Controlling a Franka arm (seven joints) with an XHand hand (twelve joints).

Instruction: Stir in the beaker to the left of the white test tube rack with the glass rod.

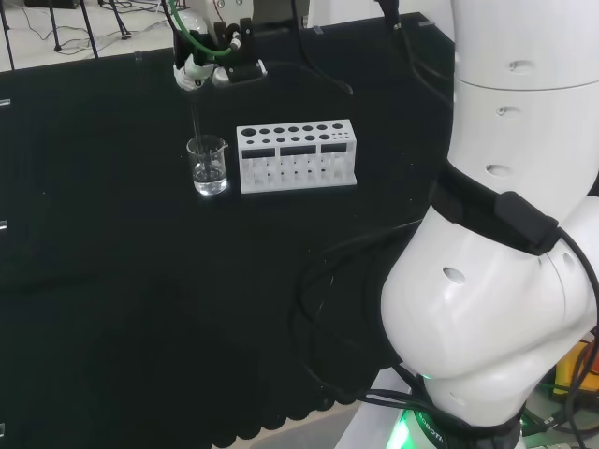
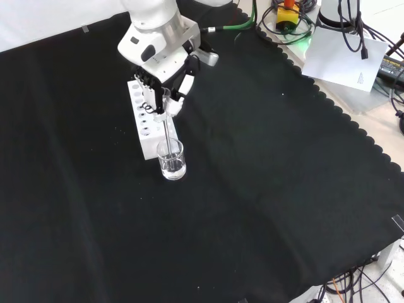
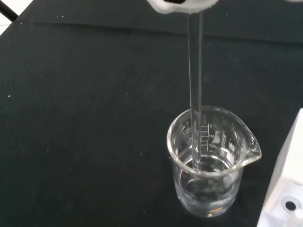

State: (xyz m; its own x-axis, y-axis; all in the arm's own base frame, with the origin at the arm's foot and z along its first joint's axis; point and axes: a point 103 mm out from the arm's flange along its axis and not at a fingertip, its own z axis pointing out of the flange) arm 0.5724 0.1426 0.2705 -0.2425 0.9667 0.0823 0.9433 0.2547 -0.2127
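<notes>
The beaker (image 1: 208, 166) is small, round and made of clear glass. It stands upright on the black cloth, just left of the white test tube rack (image 1: 297, 156) in the head view. It has some clear water in the bottom. The thin glass rod (image 3: 194, 90) stands almost straight up, with its low end dipped in the water.
</notes>
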